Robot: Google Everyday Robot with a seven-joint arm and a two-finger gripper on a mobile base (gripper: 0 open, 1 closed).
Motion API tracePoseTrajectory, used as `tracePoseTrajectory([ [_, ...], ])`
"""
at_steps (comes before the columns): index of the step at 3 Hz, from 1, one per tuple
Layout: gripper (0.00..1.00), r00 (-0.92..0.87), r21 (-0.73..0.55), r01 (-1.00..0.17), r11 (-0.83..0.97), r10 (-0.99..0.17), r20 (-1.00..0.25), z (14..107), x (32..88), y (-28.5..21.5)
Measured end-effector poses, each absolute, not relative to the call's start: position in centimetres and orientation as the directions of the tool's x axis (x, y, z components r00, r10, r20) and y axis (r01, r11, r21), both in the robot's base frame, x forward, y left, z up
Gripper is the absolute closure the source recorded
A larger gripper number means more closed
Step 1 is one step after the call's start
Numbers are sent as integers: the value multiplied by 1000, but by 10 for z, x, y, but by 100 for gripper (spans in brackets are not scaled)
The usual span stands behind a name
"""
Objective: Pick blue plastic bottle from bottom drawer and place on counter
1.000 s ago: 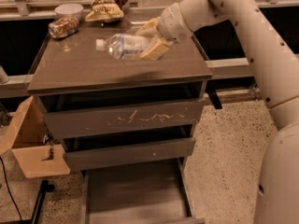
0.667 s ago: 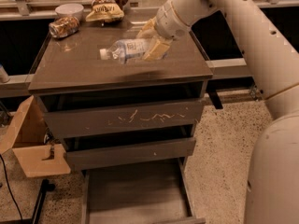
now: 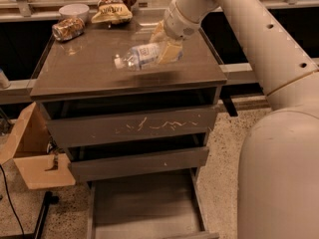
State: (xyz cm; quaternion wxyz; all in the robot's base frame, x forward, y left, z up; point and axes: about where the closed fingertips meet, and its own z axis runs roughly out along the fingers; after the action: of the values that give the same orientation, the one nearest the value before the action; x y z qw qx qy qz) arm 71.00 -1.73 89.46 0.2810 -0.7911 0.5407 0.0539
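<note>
At the far left an open cardboard box [image 3: 35,156] sits on the speckled floor against the cabinet, with a dark cable [image 3: 9,203] trailing beside it. On the back left corner of the glossy grey-brown table [image 3: 84,76] a crumpled shiny can [image 3: 68,28] lies on its side, with a white bowl [image 3: 74,10] just behind it and a crinkled snack bag [image 3: 113,10] to the right of the bowl. Near the middle of the table the blue plastic bottle [image 3: 138,57] lies horizontal, white cap pointing left and label facing up, with a dark shadow on the surface beneath it; whether it touches the table or hangs just above it cannot be told. The end effector [image 3: 165,47] is at the bottle's right end, its two tan fingers [image 3: 170,54] pinching the bottle from front and back. Below the table, the drawer with a scratched front [image 3: 134,126] is partly open, the one under it [image 3: 139,163] stands slightly out, and the bottom drawer [image 3: 144,208] is pulled well out, showing a flat grey floor. The cream arm [image 3: 244,31] slopes down from the upper right to the end effector, and the robot's rounded body [image 3: 284,176] fills the right side.
</note>
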Motion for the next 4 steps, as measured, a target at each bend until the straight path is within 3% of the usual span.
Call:
tracePoseTrajectory([
  [4, 100, 292, -270, -947, -172, -809, -511, 869, 734, -14],
])
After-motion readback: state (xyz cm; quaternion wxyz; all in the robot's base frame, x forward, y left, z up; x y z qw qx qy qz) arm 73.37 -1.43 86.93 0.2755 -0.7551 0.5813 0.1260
